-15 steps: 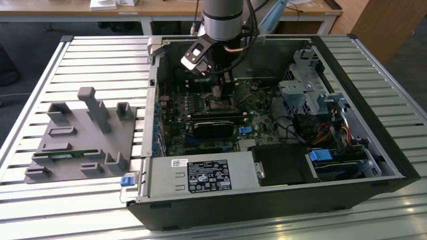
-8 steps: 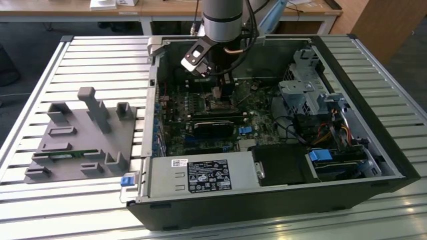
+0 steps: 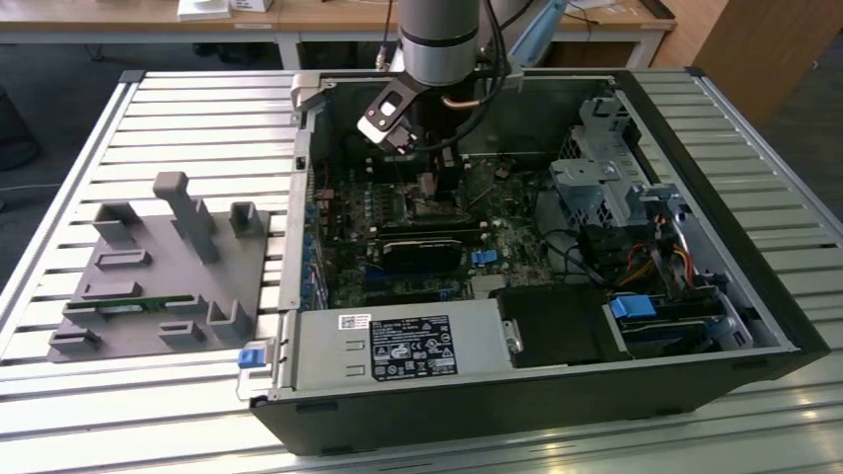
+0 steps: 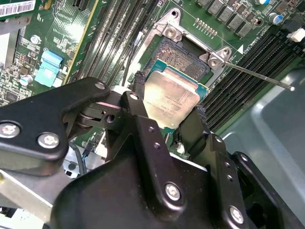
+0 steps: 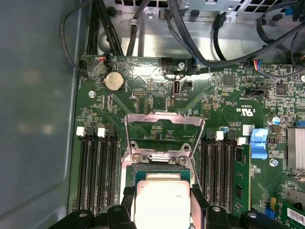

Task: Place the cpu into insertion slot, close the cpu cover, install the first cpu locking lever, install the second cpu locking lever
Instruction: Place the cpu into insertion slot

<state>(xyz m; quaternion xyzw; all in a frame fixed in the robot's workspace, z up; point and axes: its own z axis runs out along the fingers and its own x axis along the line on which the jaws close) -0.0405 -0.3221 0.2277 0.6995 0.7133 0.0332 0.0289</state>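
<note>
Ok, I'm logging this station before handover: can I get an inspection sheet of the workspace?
Surface: slatted metal table, bearing an open computer case.
Job's things: cpu held partly over the insertion slot, not seated; cpu cover swung open.
Clutter: grey fixture block on the exterior view's left.
Grippers: claw shut on the cpu.
Cables: black bundles running to the board's edge.
Surroundings: wooden desks behind.

An open black computer case (image 3: 527, 420) lies on the slatted table (image 3: 197, 109). At the exterior view's left stands a grey fixture (image 3: 165, 269), holding perhaps a small green strip (image 3: 136, 308).
</note>
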